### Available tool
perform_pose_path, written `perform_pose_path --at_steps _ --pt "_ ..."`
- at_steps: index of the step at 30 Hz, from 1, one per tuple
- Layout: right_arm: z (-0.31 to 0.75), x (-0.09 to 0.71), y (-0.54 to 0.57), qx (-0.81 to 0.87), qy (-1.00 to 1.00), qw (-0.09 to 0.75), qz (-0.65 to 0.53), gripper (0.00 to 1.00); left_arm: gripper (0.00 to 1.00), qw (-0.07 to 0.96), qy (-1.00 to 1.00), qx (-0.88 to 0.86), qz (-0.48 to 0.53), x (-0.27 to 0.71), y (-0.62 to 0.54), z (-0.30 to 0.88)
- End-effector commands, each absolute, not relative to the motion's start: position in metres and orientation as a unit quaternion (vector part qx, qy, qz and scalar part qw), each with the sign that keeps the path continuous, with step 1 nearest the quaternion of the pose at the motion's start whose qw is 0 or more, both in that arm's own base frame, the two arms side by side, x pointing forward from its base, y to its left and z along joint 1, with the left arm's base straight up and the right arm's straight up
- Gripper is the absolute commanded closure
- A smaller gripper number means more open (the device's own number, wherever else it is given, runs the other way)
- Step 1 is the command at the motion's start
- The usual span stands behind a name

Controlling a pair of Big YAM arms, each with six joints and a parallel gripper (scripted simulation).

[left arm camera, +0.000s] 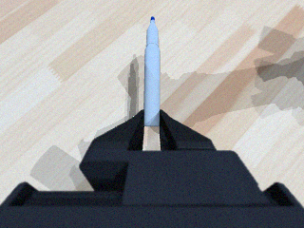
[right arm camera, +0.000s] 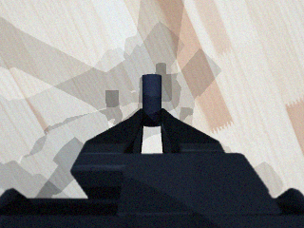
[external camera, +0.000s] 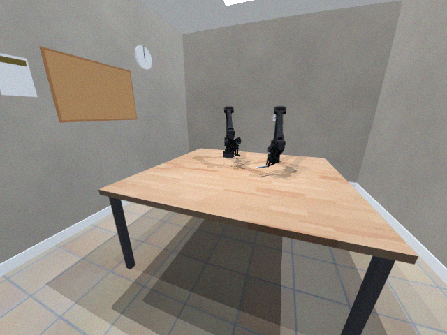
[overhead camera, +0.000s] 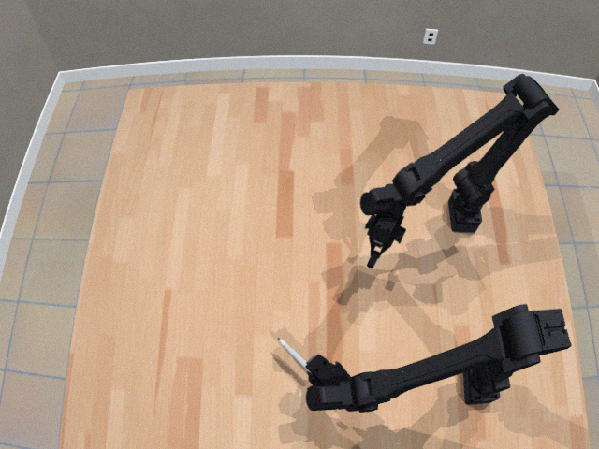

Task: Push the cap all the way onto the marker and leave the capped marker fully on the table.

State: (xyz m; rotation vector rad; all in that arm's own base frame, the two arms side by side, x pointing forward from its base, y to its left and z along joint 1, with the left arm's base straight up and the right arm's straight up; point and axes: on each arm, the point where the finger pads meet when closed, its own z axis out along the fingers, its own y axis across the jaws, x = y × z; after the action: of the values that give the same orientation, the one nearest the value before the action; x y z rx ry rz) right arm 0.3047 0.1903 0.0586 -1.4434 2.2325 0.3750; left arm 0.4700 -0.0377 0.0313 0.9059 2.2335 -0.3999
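Worktop (overhead camera: 193, 270) (external camera: 230, 195): wood, smooth, satin-looking. Marker barrel (overhead camera: 294, 354) (left arm camera: 152, 81), pointing to 12 o'clock in left wrist view: smooth plastic look. Cap (right arm camera: 152, 92), also toward 12: dark, smooth, plastic-looking. Arm housings (overhead camera: 464, 135) (external camera: 279, 125): matt black.

Grey walls (overhead camera: 232, 29) (external camera: 288, 72) surround 1 wooden table (overhead camera: 193, 193) (external camera: 216, 195) on tiled floor (overhead camera: 43, 261) (external camera: 90, 245).

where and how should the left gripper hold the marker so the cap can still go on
Best at the rear end of the barrel, as the left gripper does now, coming from behind the marker with a finger on each long side. The barrel is straight and slim there, and the blue tip points away, leaving the nose free.
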Motion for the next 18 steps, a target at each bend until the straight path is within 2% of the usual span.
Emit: perform_pose_path --at_steps 1,8,18 --pt "0.081 0.294 0.176 -0.625 0.736 0.22 0.141 0.88 0.89 0.35 0.815 0.438 -0.149 0.444 -0.06 0.066" --pt "0.1 0.275 0.165 -0.684 0.679 0.212 0.161 0.88 0.89 0.33 0.759 0.529 -0.189 0.376 -0.099 0.075" --pt "0.1 0.265 0.16 -0.681 0.682 0.196 0.18 0.88 0.89 0.296 0.688 0.618 -0.238 0.296 -0.145 0.085"
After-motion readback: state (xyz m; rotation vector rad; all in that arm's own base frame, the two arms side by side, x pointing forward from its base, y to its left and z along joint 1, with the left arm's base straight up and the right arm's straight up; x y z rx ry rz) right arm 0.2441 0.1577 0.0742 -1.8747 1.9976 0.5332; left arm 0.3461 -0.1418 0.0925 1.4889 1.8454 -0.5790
